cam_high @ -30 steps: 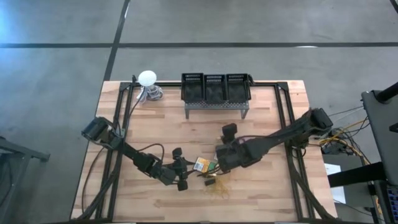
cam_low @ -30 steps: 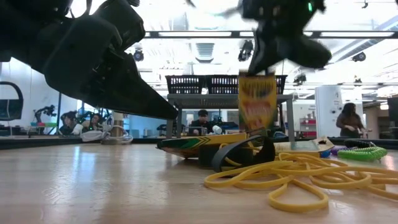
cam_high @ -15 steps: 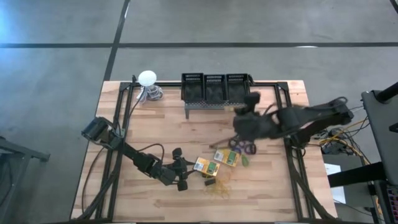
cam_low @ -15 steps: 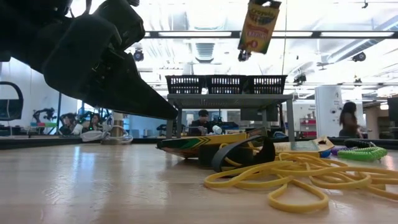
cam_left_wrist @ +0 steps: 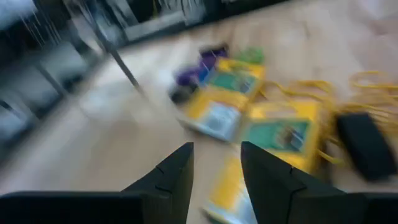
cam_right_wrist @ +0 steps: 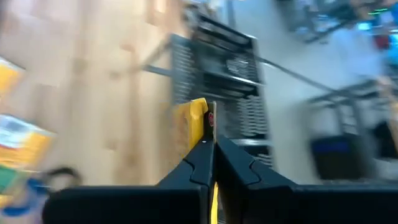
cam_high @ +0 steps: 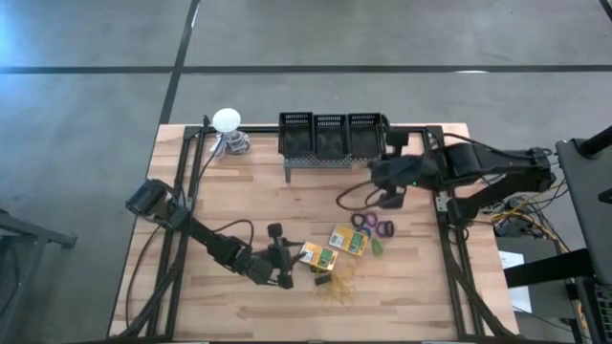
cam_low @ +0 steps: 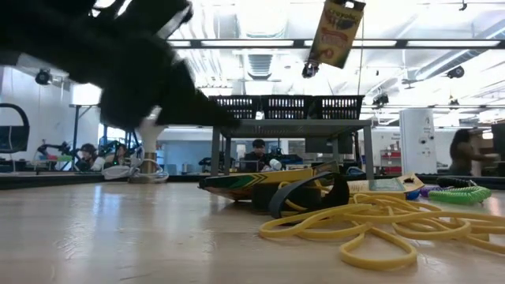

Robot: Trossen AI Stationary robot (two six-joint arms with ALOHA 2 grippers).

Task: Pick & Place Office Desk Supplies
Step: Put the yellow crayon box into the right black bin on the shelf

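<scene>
In the right wrist view, the right hand [cam_right_wrist: 210,146] has its two dark fingers [cam_right_wrist: 194,165] pressed together on the thin edge of a yellow crayon box [cam_right_wrist: 194,124], which stands out past the fingertips. Beyond it is the grey perforated metal stand [cam_right_wrist: 221,68] with dark compartments, resting on the wooden worktop [cam_right_wrist: 93,81]. At one edge of the view, more yellow and green crayon boxes [cam_right_wrist: 18,149] lie on the wood, all blurred.

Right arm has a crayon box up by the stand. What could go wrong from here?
The right gripper pinches the crayon box by one thin edge, high in the air; it could slip or twist loose. The stand has narrow bins, so the box may catch a rim. The left gripper hangs open beside boxes on the table.
</scene>
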